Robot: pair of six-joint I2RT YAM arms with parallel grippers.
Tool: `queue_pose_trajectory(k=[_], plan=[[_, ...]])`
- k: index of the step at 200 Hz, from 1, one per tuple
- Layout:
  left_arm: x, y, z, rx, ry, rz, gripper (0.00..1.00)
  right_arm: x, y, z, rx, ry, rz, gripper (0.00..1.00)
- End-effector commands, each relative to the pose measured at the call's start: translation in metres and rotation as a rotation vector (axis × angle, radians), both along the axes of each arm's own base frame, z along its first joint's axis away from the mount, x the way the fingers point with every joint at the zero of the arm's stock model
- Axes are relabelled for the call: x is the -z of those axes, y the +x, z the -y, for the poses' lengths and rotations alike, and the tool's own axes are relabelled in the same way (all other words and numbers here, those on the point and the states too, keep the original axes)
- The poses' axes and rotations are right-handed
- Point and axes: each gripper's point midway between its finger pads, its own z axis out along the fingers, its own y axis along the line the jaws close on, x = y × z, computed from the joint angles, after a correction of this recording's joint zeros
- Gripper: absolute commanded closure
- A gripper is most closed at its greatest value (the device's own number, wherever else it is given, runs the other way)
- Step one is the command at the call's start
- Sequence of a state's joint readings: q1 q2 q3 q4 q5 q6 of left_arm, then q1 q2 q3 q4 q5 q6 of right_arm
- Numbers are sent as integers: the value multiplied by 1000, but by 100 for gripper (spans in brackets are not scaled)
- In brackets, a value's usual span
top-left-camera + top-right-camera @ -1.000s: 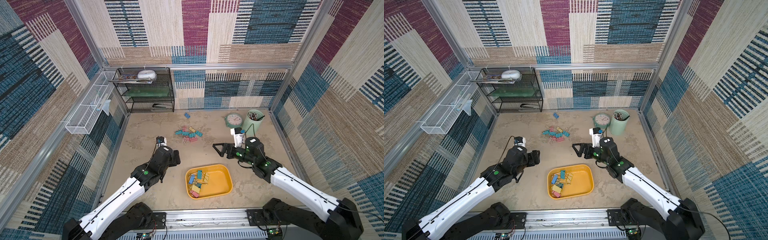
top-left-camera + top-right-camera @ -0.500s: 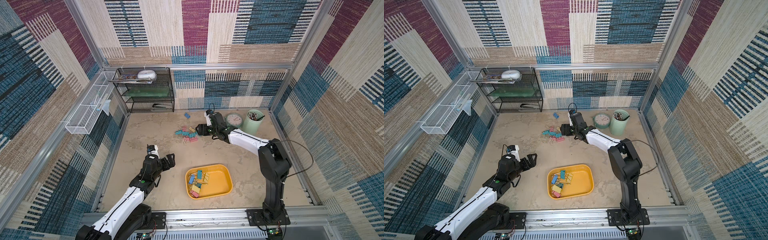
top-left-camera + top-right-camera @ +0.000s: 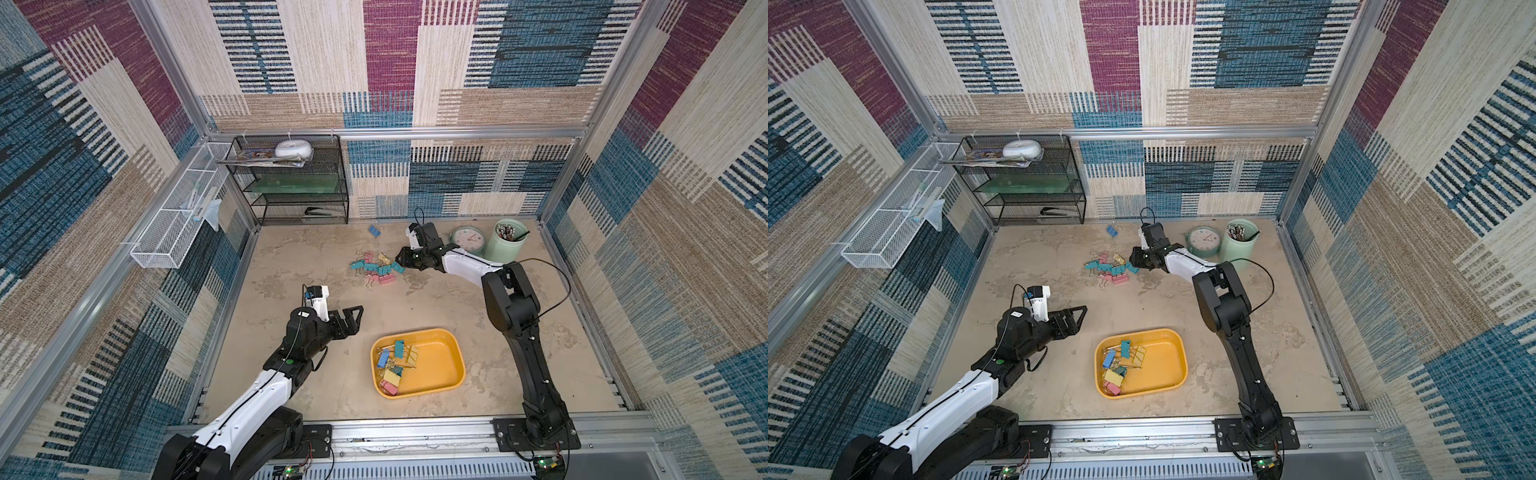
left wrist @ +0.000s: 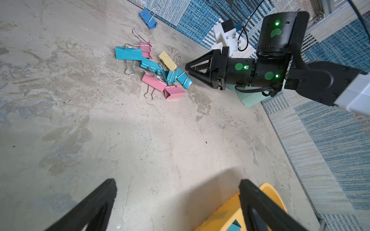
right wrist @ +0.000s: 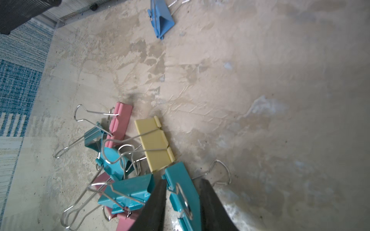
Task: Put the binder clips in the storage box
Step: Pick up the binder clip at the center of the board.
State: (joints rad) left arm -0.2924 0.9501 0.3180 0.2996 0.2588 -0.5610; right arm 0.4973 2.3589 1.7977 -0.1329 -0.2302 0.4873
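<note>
The right gripper (image 5: 182, 181) is pinching a teal clip (image 5: 180, 176) at the right edge of the clip pile (image 3: 376, 268). The left gripper (image 4: 178, 183) is hanging wide open just beside the yellow tray (image 3: 436, 361), which is holding several clips (image 3: 392, 365). Bare table (image 3: 415, 307) is lying open between the pile and the tray. 1 blue clip (image 3: 375, 230) is sitting apart by the back wall.

The stained beige tabletop (image 3: 436, 307) carries a heap of clips (image 3: 376, 270), a lone blue clip (image 3: 375, 230), the yellow box (image 3: 436, 365), a clock (image 3: 468, 240), a cup (image 3: 506, 247) and a wire rack (image 3: 299, 183).

Glossy plastic storage box (image 3: 440, 365) — matt binder clips (image 3: 386, 280) (painted metal)
</note>
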Motion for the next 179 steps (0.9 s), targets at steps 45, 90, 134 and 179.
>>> queue_pose_trajectory(k=[45, 90, 134, 179], plan=[[-13, 2, 10, 54, -8, 52, 1, -45, -15, 4, -4, 72, 70, 100], [-17, -1, 16, 90, 2, 77, 1, -106, -62, 23, -1, 131, 164, 100], [-16, -1, 17, 97, 16, 85, 1, -146, -148, 46, 4, 143, 246, 100], [-17, -2, 17, 89, 31, 88, 1, -162, -239, 64, 16, 152, 289, 100]])
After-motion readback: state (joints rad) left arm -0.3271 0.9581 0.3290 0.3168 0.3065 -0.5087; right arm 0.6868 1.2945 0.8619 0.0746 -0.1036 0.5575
